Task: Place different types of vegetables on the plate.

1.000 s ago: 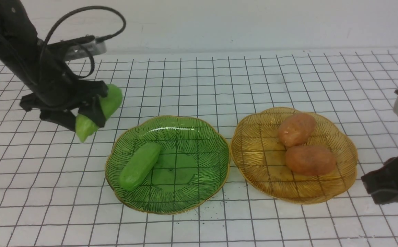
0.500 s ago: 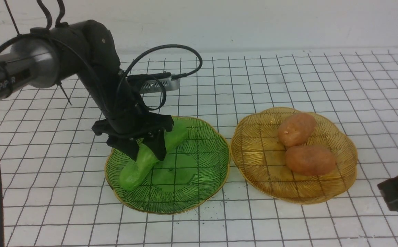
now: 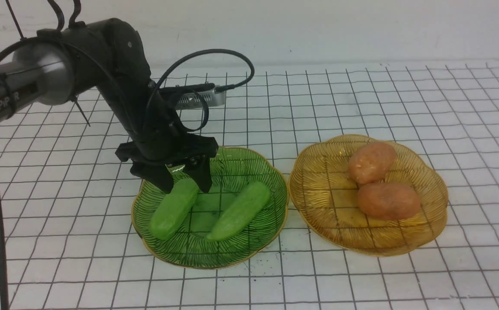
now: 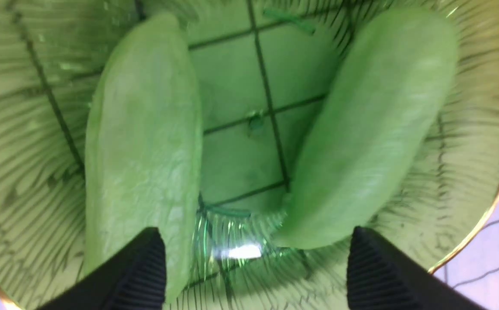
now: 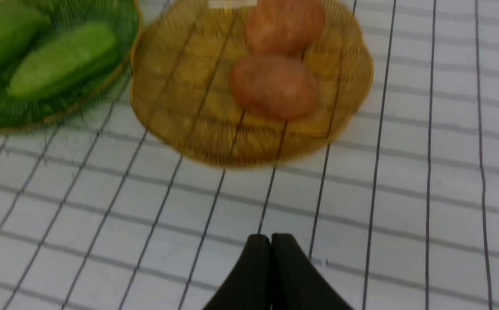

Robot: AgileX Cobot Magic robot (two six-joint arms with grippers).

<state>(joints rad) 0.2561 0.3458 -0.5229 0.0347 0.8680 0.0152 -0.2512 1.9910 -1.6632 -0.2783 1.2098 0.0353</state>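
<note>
Two light-green cucumber pieces lie in the green glass plate (image 3: 249,252): one on its left side (image 3: 173,210), one nearer the middle (image 3: 241,211). Both show in the left wrist view (image 4: 142,142) (image 4: 374,125). My left gripper (image 3: 185,183) hangs open and empty just above the back of the plate. Two orange-brown potatoes (image 3: 372,162) (image 3: 388,200) lie in the amber plate (image 3: 318,215). They also show in the right wrist view (image 5: 284,23) (image 5: 274,86). My right gripper (image 5: 271,243) is shut and empty over the table, out of the front view.
The plates stand side by side on a white table with a black grid (image 3: 361,94). A white wall (image 3: 318,26) runs along the back. The left arm and its cable (image 3: 215,56) rise over the table's left half.
My left gripper carried the second cucumber piece from the left over the green plate, opened and let it drop there. The right arm drew back out of the front view.
</note>
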